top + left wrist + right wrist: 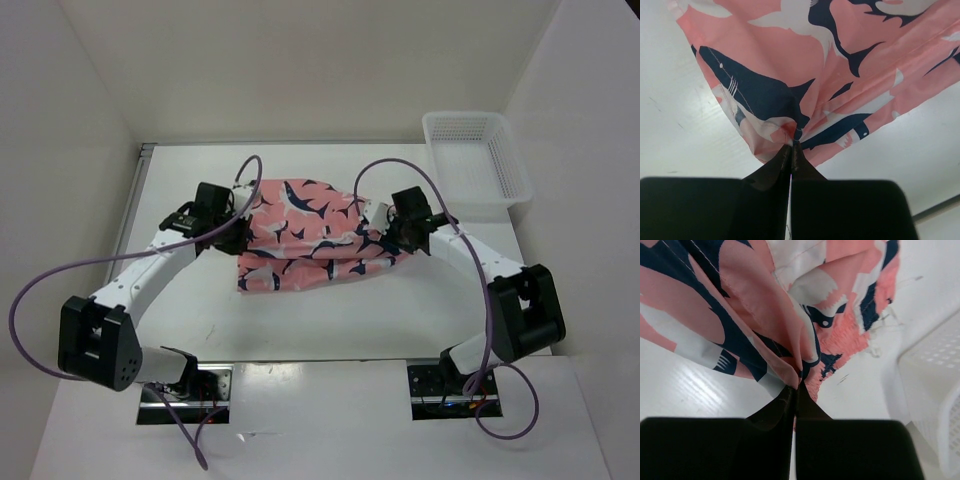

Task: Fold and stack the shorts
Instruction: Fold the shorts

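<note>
The salmon-pink shorts with navy-and-white sharks lie in the middle of the white table, doubled over with a fold along the near side. My left gripper is shut on the shorts' left edge; in the left wrist view the fabric bunches into the closed fingertips. My right gripper is shut on the shorts' right edge; in the right wrist view the cloth gathers into the closed tips, with the elastic waistband just beyond.
A white plastic mesh basket stands at the back right of the table, its wall also in the right wrist view. White walls enclose the table at the back and on both sides. Purple cables loop over both arms.
</note>
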You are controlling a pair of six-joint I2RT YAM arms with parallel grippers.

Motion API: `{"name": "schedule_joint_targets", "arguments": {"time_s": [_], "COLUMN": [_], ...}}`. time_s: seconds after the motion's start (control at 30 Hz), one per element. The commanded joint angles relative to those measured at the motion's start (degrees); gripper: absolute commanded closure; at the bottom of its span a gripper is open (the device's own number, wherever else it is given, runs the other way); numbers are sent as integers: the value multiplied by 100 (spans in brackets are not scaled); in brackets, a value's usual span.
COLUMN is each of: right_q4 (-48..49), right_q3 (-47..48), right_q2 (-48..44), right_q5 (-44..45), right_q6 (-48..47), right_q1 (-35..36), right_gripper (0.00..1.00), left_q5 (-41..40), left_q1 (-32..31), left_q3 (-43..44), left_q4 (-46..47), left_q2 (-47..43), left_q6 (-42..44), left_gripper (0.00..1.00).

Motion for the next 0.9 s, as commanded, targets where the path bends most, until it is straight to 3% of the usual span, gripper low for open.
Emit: {"name": "schedule_joint_targets", "arguments": {"time_s": [0.0,0.2,0.4,0.47,0.6,0.73,0.8,0.83,0.87], "right_q4": [-211,-351,-501,-501,-624,-624,-624,-624,-624], "right_q3": [-323,-368,-24,-24,-279,-420,-420,-420,-420], "right_q2": [-304,-444,-497,-444,-444,-444,-444,-444,-444], "right_q5": [546,546,581,581,581,634,634,634,686], "right_q6": [-325,-528,-668,-738,-957,-1064,-1133,-1134,-1186], "right_q1": [-75,-75,-75,-75,-75,-75,-75,-75,-75], "right_gripper": [100,100,100,100,100,100,94,88,76], "left_q5": [-299,-246,-335,-44,-44,255,325,325,325], "left_q1": [-96,-255,-255,-395,-598,-703,-703,-703,-703], "left_q3": [-395,-835,-37,140,-490,-957,-1020,-1098,-1099], "left_q4": [-498,-709,-901,-1358,-1648,-1921,-2070,-2132,-2194], "left_q2": [-392,-550,-551,-612,-735,-735,-735,-735,-735], "left_q6": [43,43,43,43,43,43,43,43,43], "left_gripper": [99,94,98,94,88,73,66,62,58]}}
